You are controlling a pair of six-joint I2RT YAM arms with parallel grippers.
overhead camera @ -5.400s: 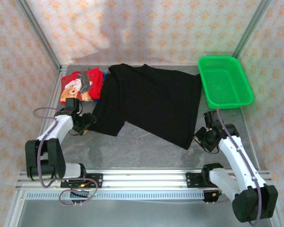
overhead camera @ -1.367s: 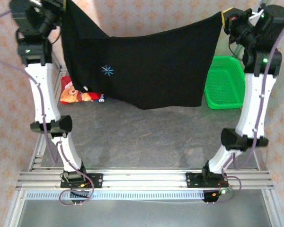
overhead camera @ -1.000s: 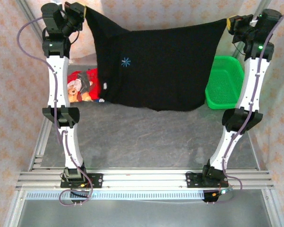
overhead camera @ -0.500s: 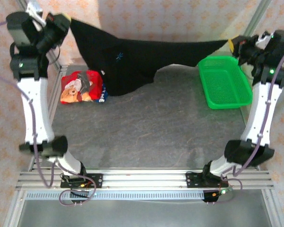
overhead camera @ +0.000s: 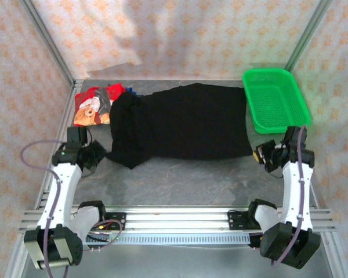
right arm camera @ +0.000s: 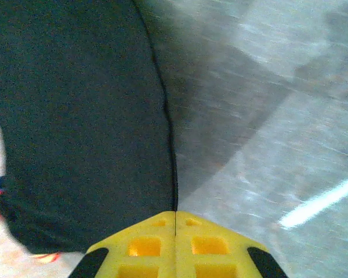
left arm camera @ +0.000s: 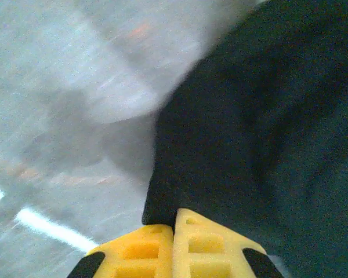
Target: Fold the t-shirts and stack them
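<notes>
Evidently the step in hand is the spreading of the first garment before any fold, judging by how things lie on the grey stone-patterned table (overhead camera: 180,179). The large plain black cloth t-shirt (overhead camera: 185,121) lies across the far middle of it. Its right half is fairly smooth, while its left side is bunched and overlaps the edge of the red cartoon-print t-shirt (overhead camera: 91,105) in the far left corner. A sliver of blue cloth (overhead camera: 130,90) peeps out just beyond that. The green plastic mesh basket (overhead camera: 267,71) sits in the far right corner, just beside the black cloth but not under it. The left gripper (overhead camera: 100,155) is raised above the table at the shirt's near left corner and the right gripper (overhead camera: 260,155) raised at its near right corner. In each wrist view the yellow fingers (left arm camera: 209,249) are pressed flat together, and the black hem runs straight down into the seam between them. I judge, therefore, that both are pinching a corner of the shirt. The next move probably calls for letting go both corners on the table. The crumpled left side would then need drawing clear of the red shirt and flattening, so that a clean fold can begin.
</notes>
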